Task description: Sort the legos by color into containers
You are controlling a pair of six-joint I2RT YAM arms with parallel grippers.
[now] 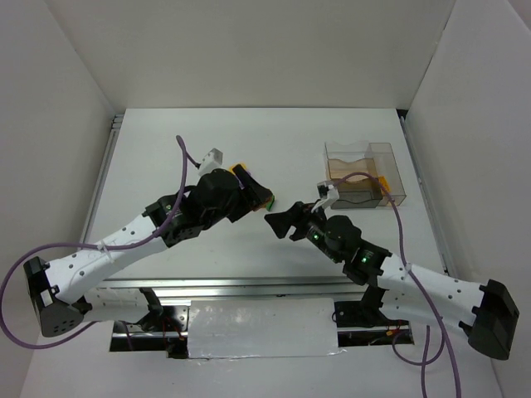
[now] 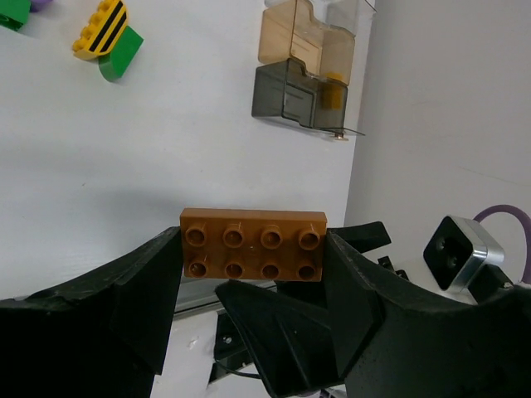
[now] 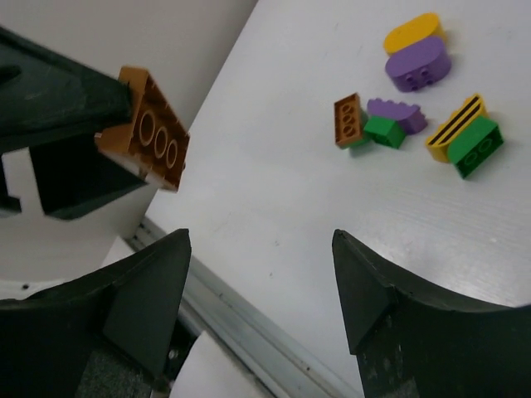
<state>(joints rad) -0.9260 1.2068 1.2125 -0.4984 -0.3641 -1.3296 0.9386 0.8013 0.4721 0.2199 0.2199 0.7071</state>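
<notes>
The flat orange-brown studded plastic brick [image 2: 252, 245] has black fingers [image 2: 124, 290] on both sides. At two o'clock in the right wrist view lie a yellow rounded plastic brick [image 3: 413, 33], a purple rounded plastic brick [image 3: 419, 66], a yellow plastic piece with black stripes [image 3: 455, 127] and a green square plastic brick [image 3: 475, 148]. The clear plastic divided box [image 2: 307, 75] is tinted amber and smoky grey.

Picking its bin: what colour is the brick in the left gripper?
The brick is orange-brown, clearest in the left wrist view.
</notes>
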